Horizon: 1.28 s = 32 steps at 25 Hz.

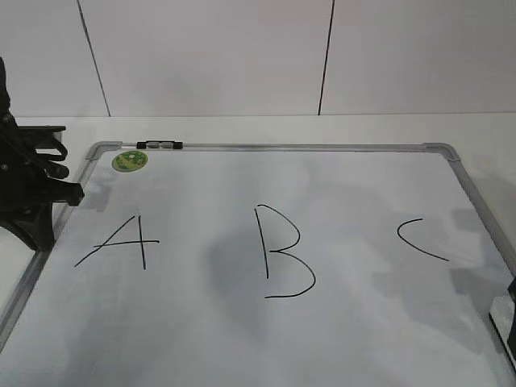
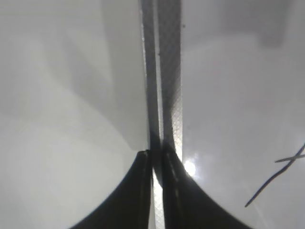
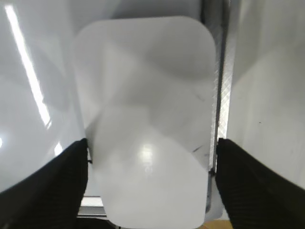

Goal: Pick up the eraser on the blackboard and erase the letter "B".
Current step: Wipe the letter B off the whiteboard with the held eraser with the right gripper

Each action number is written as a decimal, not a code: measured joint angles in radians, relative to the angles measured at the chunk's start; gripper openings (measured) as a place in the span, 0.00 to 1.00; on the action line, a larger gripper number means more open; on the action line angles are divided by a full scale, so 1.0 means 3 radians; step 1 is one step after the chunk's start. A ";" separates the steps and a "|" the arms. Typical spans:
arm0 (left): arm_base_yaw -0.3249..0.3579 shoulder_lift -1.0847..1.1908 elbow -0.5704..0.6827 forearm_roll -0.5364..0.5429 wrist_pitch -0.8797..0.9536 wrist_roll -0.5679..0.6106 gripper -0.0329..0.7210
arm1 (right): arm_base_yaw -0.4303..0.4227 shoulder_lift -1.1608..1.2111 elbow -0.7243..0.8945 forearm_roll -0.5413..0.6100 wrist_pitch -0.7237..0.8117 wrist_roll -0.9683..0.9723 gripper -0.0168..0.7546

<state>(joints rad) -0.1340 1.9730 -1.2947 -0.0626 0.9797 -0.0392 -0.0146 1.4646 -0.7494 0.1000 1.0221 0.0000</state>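
The blackboard (image 1: 282, 147) is a white board with a silver frame, lying flat. The letter "B" (image 1: 282, 251) is drawn in black at its middle. The eraser (image 3: 147, 109), a flat white rounded block, lies between my right gripper's (image 3: 151, 152) black fingers, which press on its two long sides at the board's near right corner. In the exterior view only the edge of the right gripper (image 1: 509, 330) shows, at the lower right. My left gripper (image 2: 155, 160) is shut and empty above the board's left frame rail (image 2: 169, 95); it also shows in the exterior view (image 1: 71, 193).
A black "A" (image 1: 121, 242) is left of the B and a "C" (image 1: 415, 239) is right of it. A black-and-silver marker (image 1: 160, 145) lies on the far frame rail beside a green sticker (image 1: 130, 160). A white wall stands behind.
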 joint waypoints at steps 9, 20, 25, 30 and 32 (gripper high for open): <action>0.0000 0.0000 0.0000 0.0000 0.0000 0.0000 0.07 | 0.0000 0.0000 0.0007 0.0000 -0.0121 0.0000 0.87; 0.0000 0.0000 0.0000 -0.0007 -0.0007 0.0000 0.07 | 0.0000 0.0122 0.0007 0.0000 -0.0114 0.0000 0.88; 0.0000 0.0000 0.0000 -0.0007 -0.0014 0.0000 0.07 | 0.0000 0.0260 0.0007 0.0006 -0.0114 0.0000 0.88; 0.0000 0.0000 0.0000 -0.0007 -0.0019 0.0000 0.07 | 0.0000 0.0275 0.0007 0.0011 -0.0114 0.0000 0.88; 0.0000 0.0000 0.0000 -0.0007 -0.0019 0.0000 0.07 | 0.0000 0.0275 0.0007 0.0011 -0.0120 0.0000 0.87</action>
<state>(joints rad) -0.1340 1.9730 -1.2947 -0.0647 0.9741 -0.0392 -0.0146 1.5470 -0.7473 0.1034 0.9861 0.0000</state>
